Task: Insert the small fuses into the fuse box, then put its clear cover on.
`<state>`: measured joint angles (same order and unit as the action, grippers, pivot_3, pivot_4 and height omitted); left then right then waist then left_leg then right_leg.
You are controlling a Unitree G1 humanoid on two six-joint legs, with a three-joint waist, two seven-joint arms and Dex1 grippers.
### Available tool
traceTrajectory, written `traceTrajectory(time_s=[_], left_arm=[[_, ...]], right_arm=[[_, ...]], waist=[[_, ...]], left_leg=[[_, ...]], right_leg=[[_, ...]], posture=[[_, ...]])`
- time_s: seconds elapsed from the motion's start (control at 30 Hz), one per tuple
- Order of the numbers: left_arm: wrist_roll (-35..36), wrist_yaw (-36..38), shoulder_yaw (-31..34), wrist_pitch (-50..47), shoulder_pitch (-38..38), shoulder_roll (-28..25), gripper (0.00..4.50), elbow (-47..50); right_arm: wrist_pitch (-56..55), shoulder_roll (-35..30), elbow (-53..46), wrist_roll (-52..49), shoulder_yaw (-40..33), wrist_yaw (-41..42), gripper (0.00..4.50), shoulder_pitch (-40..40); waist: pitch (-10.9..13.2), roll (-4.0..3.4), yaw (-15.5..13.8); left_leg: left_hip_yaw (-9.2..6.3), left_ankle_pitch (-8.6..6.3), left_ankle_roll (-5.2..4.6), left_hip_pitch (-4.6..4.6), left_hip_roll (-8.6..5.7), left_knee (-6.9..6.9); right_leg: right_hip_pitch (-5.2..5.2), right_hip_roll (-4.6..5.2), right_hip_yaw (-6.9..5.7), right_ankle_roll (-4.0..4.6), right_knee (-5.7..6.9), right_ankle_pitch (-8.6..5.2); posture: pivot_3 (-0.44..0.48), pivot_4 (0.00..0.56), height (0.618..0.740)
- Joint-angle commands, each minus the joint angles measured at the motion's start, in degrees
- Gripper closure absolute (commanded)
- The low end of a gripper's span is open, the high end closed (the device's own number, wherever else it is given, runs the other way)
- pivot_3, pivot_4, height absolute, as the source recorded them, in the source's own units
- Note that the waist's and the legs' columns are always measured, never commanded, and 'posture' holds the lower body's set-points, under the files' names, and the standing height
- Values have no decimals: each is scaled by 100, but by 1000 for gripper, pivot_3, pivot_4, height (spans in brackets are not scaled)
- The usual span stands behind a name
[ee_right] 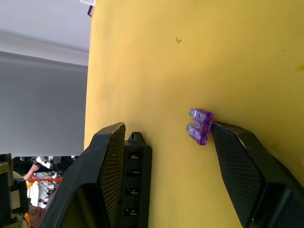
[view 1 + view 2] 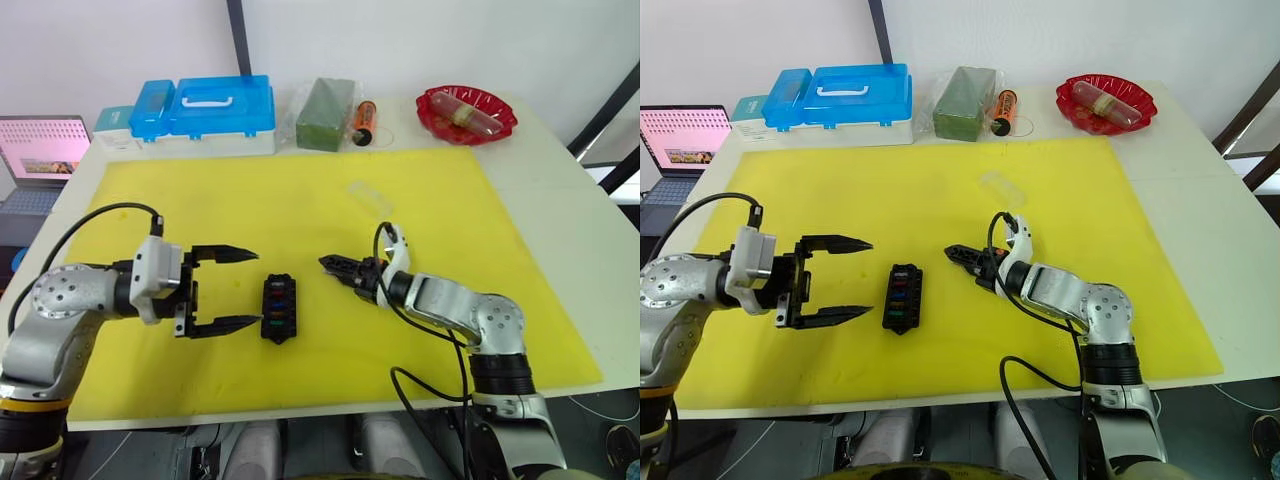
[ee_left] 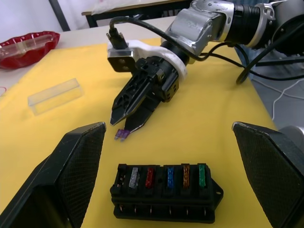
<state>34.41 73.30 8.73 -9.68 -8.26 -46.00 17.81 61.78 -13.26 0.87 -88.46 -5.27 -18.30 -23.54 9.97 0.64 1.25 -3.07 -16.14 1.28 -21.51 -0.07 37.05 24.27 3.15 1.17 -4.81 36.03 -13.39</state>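
Lying on the yellow mat [image 2: 300,200] between the two grippers: the fuse box [image 2: 278,308], just beyond the tips of the left gripper [image 2: 232,290], carrying grey, red, blue, orange and green fuses [image 3: 167,176] in one row. Spreading wide, fingers released and grasping nothing: the left gripper; pointing toward the box with its jaws parted, the right gripper [image 2: 332,266], one fingertip touching the purple fuse [image 1: 201,125] lying on the mat. Resting well beyond the right gripper: the clear cover [image 3: 55,95]; no legible writing showing anywhere.
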Motion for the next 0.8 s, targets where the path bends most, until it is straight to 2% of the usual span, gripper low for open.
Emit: traceTrajectory(time_s=[0.03,0.2,0.23,0.53,0.8], left_arm=[[19,12,13,72,-90,14,0,28],[16,-6,-11,73,-108,31,0,28],[16,-10,-13,74,-102,33,0,35],[-7,3,-42,97,-114,54,0,2],[-9,59,-58,109,-146,52,0,-50]], right_arm=[[17,87,117,265,40,123,2680,-47],[55,125,184,625,-5,216,4333,-11],[52,139,180,680,-11,222,4467,10],[179,93,73,883,-141,406,4467,37],[704,-300,-102,721,-222,772,4467,-160]], waist=[[0,0,5],[-1,2,-3],[-2,4,-3],[-8,12,-11],[-7,11,-47]], left_leg=[[0,0,0,0,0,0],[0,0,0,0,3,0],[0,0,0,1,3,0],[-1,0,0,5,3,2],[-1,0,0,1,2,3]], right_leg=[[0,0,0,0,0,0],[0,-3,1,-1,0,1],[-2,-3,1,0,0,0],[-7,-3,0,2,-1,-1],[-7,1,0,2,-5,-2]], posture=[[0,150,740],[0,150,740],[0,150,740],[0,150,740],[0,150,740]])
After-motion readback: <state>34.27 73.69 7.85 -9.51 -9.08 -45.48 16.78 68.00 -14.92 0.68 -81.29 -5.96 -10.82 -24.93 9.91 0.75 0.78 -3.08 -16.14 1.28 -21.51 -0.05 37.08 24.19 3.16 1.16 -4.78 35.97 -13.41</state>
